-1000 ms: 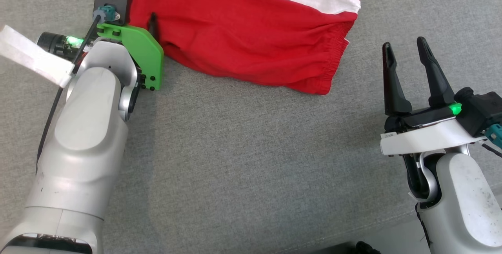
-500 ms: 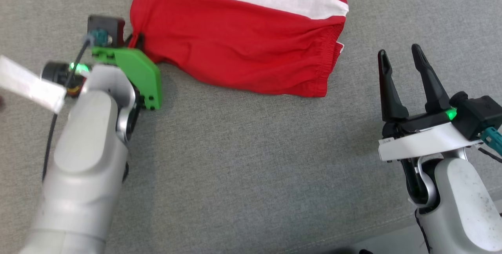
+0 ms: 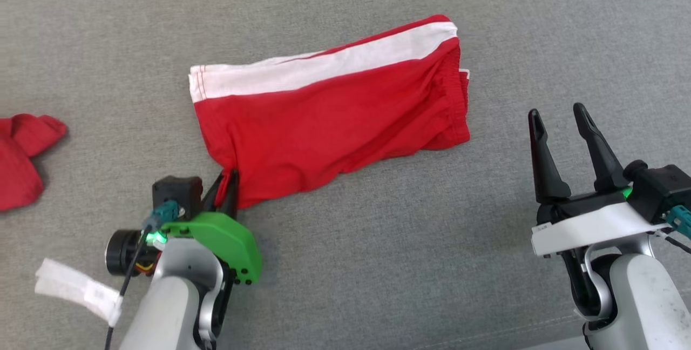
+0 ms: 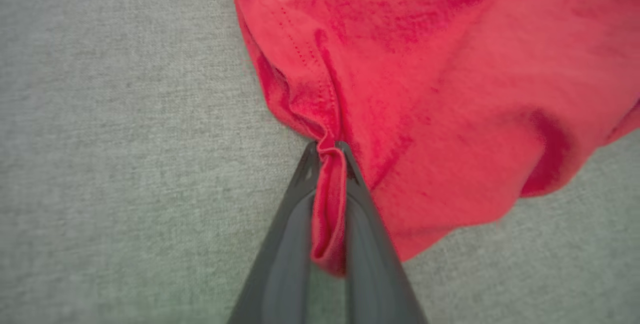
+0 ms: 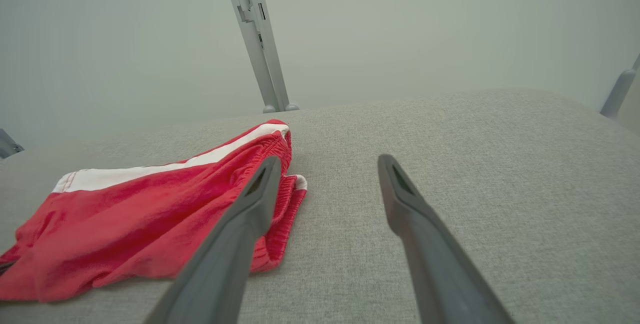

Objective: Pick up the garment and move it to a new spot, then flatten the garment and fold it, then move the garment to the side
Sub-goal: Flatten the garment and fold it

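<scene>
Now the left gripper (image 3: 229,176) pinches the lower-left corner of the red garment (image 3: 334,123); the right gripper (image 3: 556,112) stands open at lower right

Red cloth shorts (image 3: 334,128), white band (image 3: 324,66) along 12 o'clock edge; speckled grey woven surface (image 3: 378,263); crumpled red cloth (image 3: 21,161) at 9 o'clock; green plastic bracket (image 3: 227,236) at 7 o'clock.

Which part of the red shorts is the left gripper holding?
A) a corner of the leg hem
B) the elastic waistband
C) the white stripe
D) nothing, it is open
A: the left gripper has its jaws shut on a bunched corner of the shorts at the stitched leg hem, away from the waistband and the white stripe.
</scene>
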### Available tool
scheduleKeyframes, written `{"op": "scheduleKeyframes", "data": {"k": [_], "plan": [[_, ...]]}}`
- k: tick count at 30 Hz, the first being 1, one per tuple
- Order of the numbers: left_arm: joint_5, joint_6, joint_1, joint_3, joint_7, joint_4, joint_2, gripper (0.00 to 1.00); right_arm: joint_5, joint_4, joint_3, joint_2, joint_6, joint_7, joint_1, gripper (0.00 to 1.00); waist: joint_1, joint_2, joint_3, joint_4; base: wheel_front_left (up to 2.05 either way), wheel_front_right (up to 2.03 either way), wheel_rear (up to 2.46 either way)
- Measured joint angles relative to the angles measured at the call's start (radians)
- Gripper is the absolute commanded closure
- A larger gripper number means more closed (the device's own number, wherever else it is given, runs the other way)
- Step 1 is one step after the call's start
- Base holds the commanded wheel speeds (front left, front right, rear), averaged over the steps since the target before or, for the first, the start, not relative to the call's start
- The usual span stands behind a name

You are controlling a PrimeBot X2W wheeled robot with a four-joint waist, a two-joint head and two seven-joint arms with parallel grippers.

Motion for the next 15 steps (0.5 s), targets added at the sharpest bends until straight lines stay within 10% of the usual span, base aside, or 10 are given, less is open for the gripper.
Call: {"op": "scheduleKeyframes", "data": {"k": [2, 15], "plan": [[0.003, 0.017, 0.032, 0.002, -0.037, -0.033, -0.004, 0.00, 0.000, -0.012, -0.005, 0.003, 0.000, 0.013, 0.011, 0.00, 0.0000, 0.0000, -0.012, 0.008, 0.00, 0.00, 0.00], [0.038, 0.073, 0.058, 0.115, -0.395, -0.171, 0.038, 0.00, -0.033, -0.114, -0.030, -0.011, 0.000, 0.105, 0.025, 0.00, 0.0000, 0.0000, -0.079, 0.044, 0.00, 0.00, 0.00]]}}
